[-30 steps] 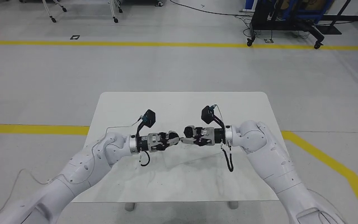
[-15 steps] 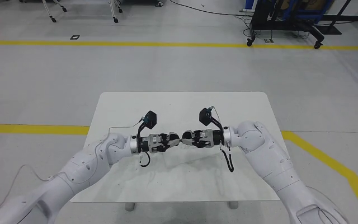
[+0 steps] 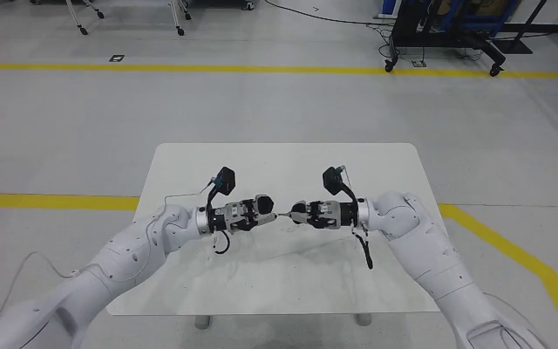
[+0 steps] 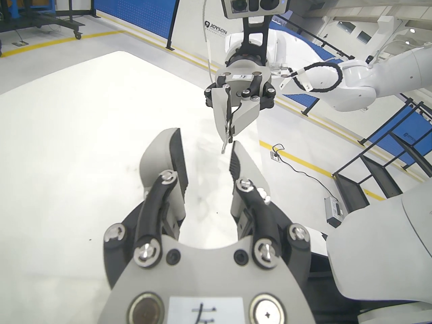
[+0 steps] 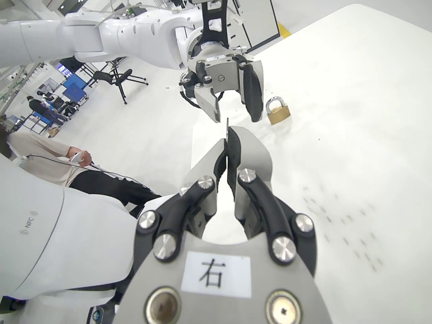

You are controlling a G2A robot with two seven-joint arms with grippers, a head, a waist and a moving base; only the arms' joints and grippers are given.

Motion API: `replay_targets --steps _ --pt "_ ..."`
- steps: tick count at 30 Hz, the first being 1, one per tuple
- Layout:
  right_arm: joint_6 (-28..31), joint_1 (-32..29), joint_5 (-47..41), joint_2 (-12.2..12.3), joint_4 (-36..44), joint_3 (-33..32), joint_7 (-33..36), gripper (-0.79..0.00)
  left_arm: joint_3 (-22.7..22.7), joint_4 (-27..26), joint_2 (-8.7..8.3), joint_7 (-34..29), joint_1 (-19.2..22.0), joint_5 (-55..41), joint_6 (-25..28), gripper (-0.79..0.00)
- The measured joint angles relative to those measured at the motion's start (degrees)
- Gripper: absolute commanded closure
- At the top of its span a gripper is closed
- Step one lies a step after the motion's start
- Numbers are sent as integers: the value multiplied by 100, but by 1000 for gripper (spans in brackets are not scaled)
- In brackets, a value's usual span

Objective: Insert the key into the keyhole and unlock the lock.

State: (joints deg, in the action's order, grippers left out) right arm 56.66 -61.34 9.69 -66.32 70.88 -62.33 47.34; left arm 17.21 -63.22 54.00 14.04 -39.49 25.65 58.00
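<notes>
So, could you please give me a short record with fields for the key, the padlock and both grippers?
key: pinched in right gripper, tip toward left gripper
right gripper: shut on key, above table
left gripper: open, empty, facing right gripper
padlock: on table, shackle closed, apart from both grippers
insertion: not yet done

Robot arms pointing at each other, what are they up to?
The right arm has its jaws shut on a small key, held above the white table. The left arm faces it with its jaws open and empty. The brass padlock sits on the table close by, with nothing holding it, so the key is not in the keyhole yet.
</notes>
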Motion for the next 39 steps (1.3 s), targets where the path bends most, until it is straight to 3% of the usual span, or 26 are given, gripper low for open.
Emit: replay_targets --steps 5,9,15,19,22,27,29,32,35,36,39 --pt "138 -414 -121 184 57 -589 -418 0 134 16 -124 739 -112 263 0 -785" --pt "133 -906 -240 327 394 -1089 -776 0 131 15 -121 704 -110 259 0 -785" --pt "134 -928 -257 334 412 -1112 -789 0 134 12 -121 700 -107 263 -4 -785" --pt "134 -929 -257 334 412 -1112 -789 0 338 -416 -184 390 -166 889 -783 -785" --pt "134 -929 -257 334 413 -1113 -789 0 715 -639 -444 330 -393 1433 -1599 -785" --pt "134 -929 -257 334 413 -1113 -789 0 1583 -1807 -1167 -349 -1393 2063 -3151 -785" --pt "134 -929 -257 334 413 -1113 -789 0 1972 -2482 -1476 -970 -1957 2074 -3858 -785" --pt "134 -929 -257 334 413 -1113 -789 0 2427 -3381 -1791 -2152 -2632 2011 -4916 -785" --pt "134 -929 -257 334 413 -1113 -789 0 2666 -3957 -1933 -3051 -3018 2056 -5457 -785" --pt "134 -929 -257 334 413 -1113 -789 0 2727 -3997 -1953 -3209 -3077 2021 -5506 -702" --pt "134 -929 -257 334 413 -1113 -789 0 2851 -3989 -1959 -3486 -3171 1891 -5599 -582"
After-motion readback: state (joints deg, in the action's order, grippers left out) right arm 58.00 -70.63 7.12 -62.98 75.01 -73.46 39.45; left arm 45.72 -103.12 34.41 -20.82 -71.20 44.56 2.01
